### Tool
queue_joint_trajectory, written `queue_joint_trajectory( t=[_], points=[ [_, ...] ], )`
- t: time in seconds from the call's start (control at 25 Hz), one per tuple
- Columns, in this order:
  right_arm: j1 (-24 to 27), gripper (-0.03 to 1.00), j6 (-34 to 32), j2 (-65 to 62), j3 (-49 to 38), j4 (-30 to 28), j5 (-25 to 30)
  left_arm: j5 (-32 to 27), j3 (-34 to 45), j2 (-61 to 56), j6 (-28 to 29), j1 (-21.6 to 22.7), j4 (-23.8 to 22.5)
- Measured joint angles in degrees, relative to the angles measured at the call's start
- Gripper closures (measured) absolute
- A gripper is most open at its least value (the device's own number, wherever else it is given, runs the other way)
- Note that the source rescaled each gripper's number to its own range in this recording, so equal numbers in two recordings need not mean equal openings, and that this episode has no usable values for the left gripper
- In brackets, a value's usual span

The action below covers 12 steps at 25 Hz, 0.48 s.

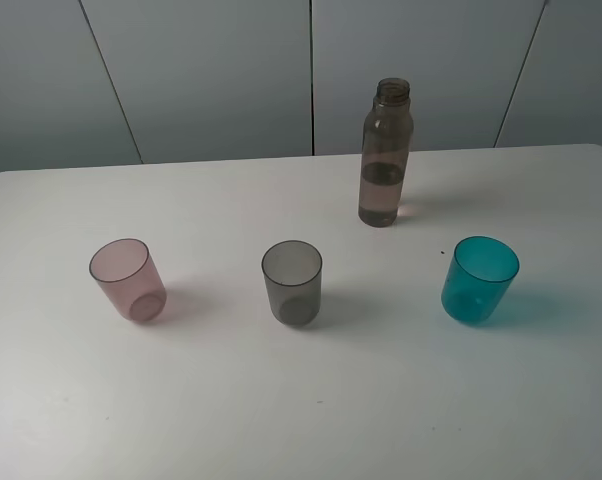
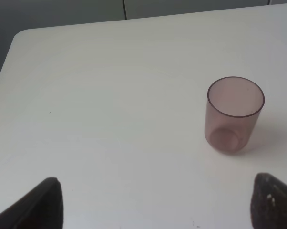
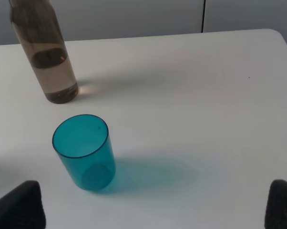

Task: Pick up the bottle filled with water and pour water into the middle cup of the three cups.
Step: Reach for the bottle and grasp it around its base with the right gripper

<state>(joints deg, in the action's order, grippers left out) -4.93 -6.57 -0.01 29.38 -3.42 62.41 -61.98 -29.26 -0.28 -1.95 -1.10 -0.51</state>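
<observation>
**Operator:** Exterior high view: where do the task items stand, and what is the hazard?

**Inspector:** The bottle (image 1: 385, 160) stands upright at the back of the table (image 1: 281, 420), behind and to the right of the middle cup (image 1: 292, 283). The grey cup sits between the pink cup (image 1: 129, 280) and the teal cup (image 1: 479, 279), well apart from both. No arm appears in this view. Likely hazard: the neck is uncapped, so an early tilt during carry would spill water short of the target.

**Operator:** Left wrist view?

**Inspector:** The left gripper (image 2: 158, 191) is spread wide with nothing between its fingers. Only the pink cup shows ahead of it, upright and untouched. The bottle is out of frame.

**Operator:** Right wrist view?

**Inspector:** The right gripper (image 3: 150, 200) is likewise spread and empty. The teal cup stands near it, on the line toward the bottle; a low approach could knock that cup over. The bottle is tall and slim, so an off-centre pinch may topple it. Its wall is smoky brown-grey and translucent; water fills the lower part.
</observation>
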Motion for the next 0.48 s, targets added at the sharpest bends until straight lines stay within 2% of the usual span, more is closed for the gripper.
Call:
queue_joint_trajectory(
  t=[0.48],
  points=[
    [0.0,-0.03,0.0,0.0,0.0,0.0,0.0,0.0,0.0,0.0,0.0,0.0,0.0]
  ],
)
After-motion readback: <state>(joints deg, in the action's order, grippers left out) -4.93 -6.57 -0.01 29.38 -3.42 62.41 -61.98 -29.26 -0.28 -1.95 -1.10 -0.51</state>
